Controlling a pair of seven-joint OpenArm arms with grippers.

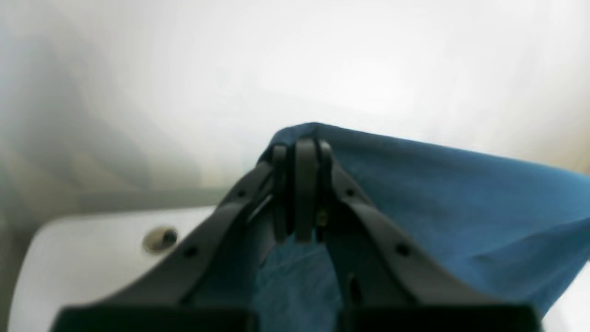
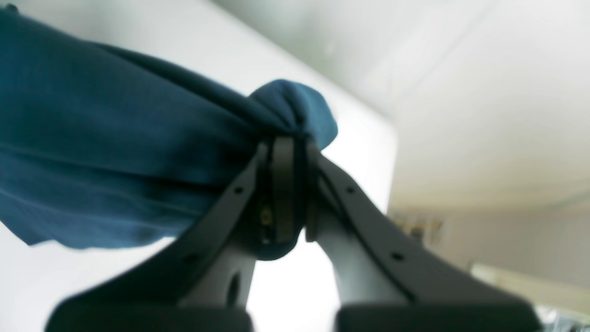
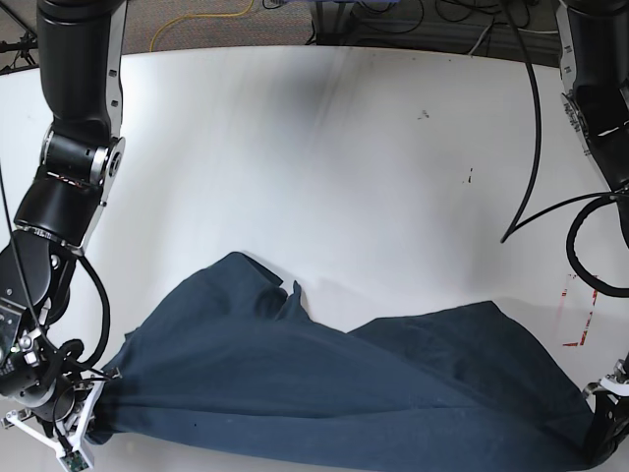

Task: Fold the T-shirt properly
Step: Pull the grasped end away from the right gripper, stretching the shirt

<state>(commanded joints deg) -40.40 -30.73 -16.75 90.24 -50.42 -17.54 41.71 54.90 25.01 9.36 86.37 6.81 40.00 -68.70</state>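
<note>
gripping one t-shirt (image 3: 344, 383), two grippers

Both arms matte black, chunky cylindrical segments with round joint housings. Left gripper (image 1: 299, 193) and right gripper (image 2: 286, 189): dark grey curved fingers (image 1: 392, 244), small round screw holes dotted along each, tiny brass-looking bit near tips. Loose black cables (image 3: 536, 118) loop off both arms. White bracket parts (image 3: 59, 433) near right wrist in base view.
</note>
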